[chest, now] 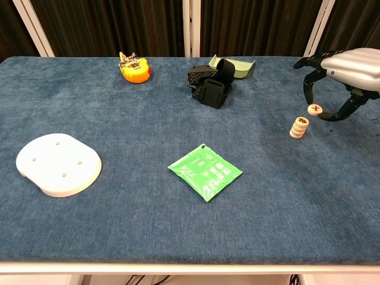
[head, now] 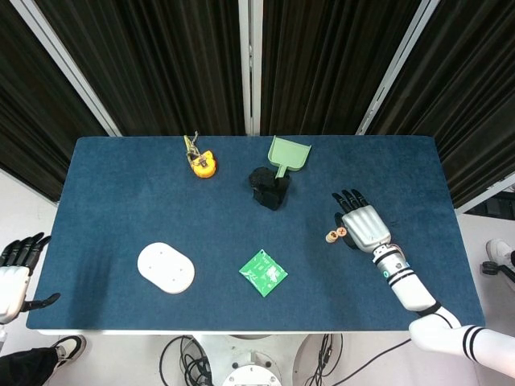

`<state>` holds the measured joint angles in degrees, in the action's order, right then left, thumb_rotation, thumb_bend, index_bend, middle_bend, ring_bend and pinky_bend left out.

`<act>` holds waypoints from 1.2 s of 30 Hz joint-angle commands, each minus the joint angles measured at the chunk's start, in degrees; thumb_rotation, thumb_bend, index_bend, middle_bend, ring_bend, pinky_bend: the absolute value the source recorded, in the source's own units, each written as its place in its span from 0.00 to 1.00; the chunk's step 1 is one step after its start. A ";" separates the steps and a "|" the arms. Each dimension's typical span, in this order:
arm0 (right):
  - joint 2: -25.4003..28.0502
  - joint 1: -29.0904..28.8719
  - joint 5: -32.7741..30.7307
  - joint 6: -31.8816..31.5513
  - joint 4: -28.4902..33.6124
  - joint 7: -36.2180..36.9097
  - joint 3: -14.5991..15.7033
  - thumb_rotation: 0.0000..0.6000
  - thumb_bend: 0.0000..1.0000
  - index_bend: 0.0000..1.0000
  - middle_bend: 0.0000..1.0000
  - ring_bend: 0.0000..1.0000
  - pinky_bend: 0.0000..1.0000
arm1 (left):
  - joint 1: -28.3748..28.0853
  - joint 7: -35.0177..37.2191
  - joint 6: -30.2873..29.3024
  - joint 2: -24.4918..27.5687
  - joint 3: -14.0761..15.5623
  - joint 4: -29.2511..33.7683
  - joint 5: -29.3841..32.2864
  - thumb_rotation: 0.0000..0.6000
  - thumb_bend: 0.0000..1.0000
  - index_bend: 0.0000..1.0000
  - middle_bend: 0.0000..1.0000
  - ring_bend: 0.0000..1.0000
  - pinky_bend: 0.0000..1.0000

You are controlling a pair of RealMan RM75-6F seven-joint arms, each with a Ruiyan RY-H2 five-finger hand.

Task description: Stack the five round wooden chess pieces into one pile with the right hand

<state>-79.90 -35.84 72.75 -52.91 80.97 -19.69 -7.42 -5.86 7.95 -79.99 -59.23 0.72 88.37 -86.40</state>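
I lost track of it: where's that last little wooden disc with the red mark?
The last wooden disc is pinched in the right hand, lifted just right of the stack of discs, on the table's right side.

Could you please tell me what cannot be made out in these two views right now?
- Stack of chess pieces: too small in either view to count reliably.
- Carried chess piece: its red mark is too small to read.
- Right hand: chest view's right edge cuts it off.
- Left hand: cut by head view's left edge; absent from chest view.
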 commanded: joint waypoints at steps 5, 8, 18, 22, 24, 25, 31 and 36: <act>-1.33 -0.83 -1.69 0.77 -0.57 -2.02 0.39 1.00 0.26 0.54 0.06 0.00 0.00 | 0.01 0.21 0.08 0.13 -0.01 0.07 0.07 1.00 0.07 0.00 0.00 0.00 0.00; -1.65 -1.01 -2.12 0.92 -0.76 -2.23 0.54 1.00 0.26 0.54 0.06 0.00 0.00 | -0.06 0.24 0.28 0.15 0.03 0.03 0.06 1.00 0.07 0.00 0.00 0.00 0.00; -2.54 -1.42 -2.30 0.65 -1.22 -2.02 0.81 1.00 0.26 0.54 0.06 0.00 0.00 | -0.05 0.18 0.24 0.15 0.02 0.08 0.04 1.00 0.07 0.00 0.00 0.00 0.00; -2.72 -1.51 -2.43 0.48 -1.44 -2.06 0.87 1.00 0.26 0.54 0.06 0.00 0.00 | -0.07 0.32 0.26 0.15 0.01 0.01 0.02 1.00 0.07 0.00 0.00 0.00 0.00; -2.80 -1.57 -2.47 0.41 -1.55 -2.11 0.90 1.00 0.26 0.54 0.06 0.00 0.00 | -0.08 0.40 0.27 0.15 0.01 -0.04 0.00 1.00 0.07 0.00 0.00 0.00 0.00; -2.85 -1.58 -2.47 0.33 -1.59 -2.08 0.91 1.00 0.26 0.54 0.06 0.00 0.00 | -0.08 0.44 0.28 0.16 0.01 -0.03 0.00 1.00 0.07 0.00 0.00 0.00 0.00; -3.15 -1.69 -2.20 0.02 -1.88 -1.57 0.97 1.00 0.26 0.53 0.06 0.00 0.00 | -0.18 0.45 0.53 0.12 0.01 -0.13 0.10 1.00 0.07 0.00 0.00 0.00 0.00; -3.40 -1.86 -2.30 0.24 -2.23 -1.54 1.15 1.00 0.26 0.53 0.06 0.00 0.00 | -0.18 0.58 0.57 0.14 -0.01 -0.14 0.16 1.00 0.07 0.00 0.00 0.00 0.00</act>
<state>-83.31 -37.69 70.45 -52.68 78.73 -21.23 -6.28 -6.04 8.54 -79.42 -59.08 0.71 88.22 -86.25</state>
